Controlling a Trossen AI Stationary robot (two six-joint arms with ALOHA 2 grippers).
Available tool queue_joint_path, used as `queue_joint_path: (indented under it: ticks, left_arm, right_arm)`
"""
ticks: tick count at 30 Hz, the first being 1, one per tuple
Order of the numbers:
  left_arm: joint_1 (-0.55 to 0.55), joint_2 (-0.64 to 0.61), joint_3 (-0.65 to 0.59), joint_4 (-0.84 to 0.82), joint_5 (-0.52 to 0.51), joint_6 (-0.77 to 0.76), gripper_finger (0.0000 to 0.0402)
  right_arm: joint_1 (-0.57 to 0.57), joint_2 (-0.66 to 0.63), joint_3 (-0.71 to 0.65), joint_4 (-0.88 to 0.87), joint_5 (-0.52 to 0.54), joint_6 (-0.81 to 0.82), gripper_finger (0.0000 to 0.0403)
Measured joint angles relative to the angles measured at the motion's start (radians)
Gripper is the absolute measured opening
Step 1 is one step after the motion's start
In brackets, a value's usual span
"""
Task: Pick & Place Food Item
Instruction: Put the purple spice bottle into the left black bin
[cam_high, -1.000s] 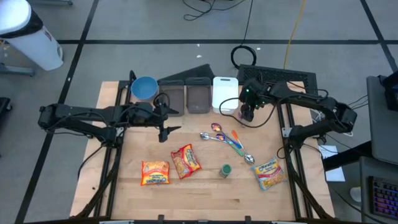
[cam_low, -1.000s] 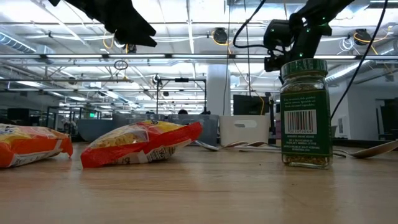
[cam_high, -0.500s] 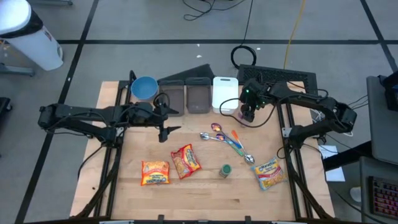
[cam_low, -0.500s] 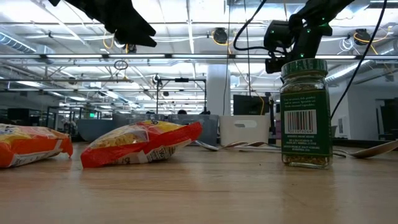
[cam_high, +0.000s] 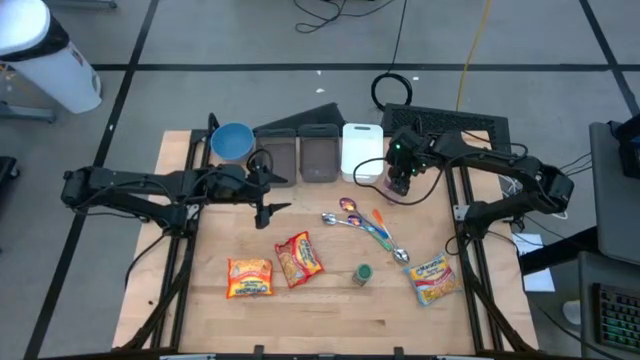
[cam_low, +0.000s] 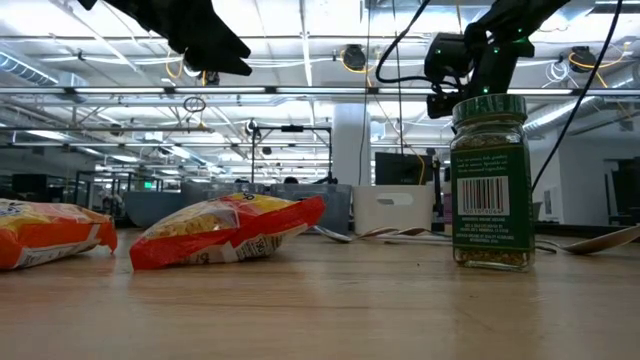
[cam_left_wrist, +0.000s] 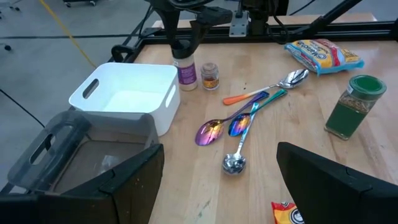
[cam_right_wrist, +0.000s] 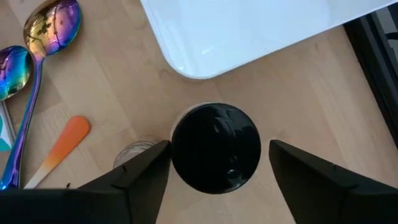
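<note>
A small jar with a black lid (cam_right_wrist: 216, 148) and a purple label (cam_left_wrist: 185, 70) stands upright on the table beside the white bin (cam_high: 362, 150). My right gripper (cam_right_wrist: 219, 147) hangs over it, pointing steeply down. It is open, with one finger on either side of the lid; whether a finger touches the lid, I cannot tell. A smaller jar (cam_left_wrist: 210, 75) stands next to it. My left gripper (cam_high: 268, 185) hovers open above the table's middle left with nothing between its fingers.
Several spoons (cam_high: 360, 218) lie in the table's middle. A green spice jar (cam_high: 362, 273) and three food packets (cam_high: 249, 277) (cam_high: 299, 258) (cam_high: 432, 279) sit toward the near edge. Two grey bins (cam_high: 300, 154) and a blue bowl (cam_high: 232, 141) stand along the far edge.
</note>
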Motion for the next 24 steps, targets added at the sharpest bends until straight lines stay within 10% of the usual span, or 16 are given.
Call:
queue_joint_path:
  ticks: [7,24]
  left_arm:
    - [0.0,0.0,0.0,0.0,0.0,-0.009,0.0324]
    - [0.0,0.0,0.0,-0.006,0.0,-0.018,0.0324]
  right_arm:
    - [0.0,-0.002,0.0,-0.008,-0.002,-0.017,0.0191]
    - [0.004,-0.048,-0.002,-0.043,0.003,-0.049,0.0191]
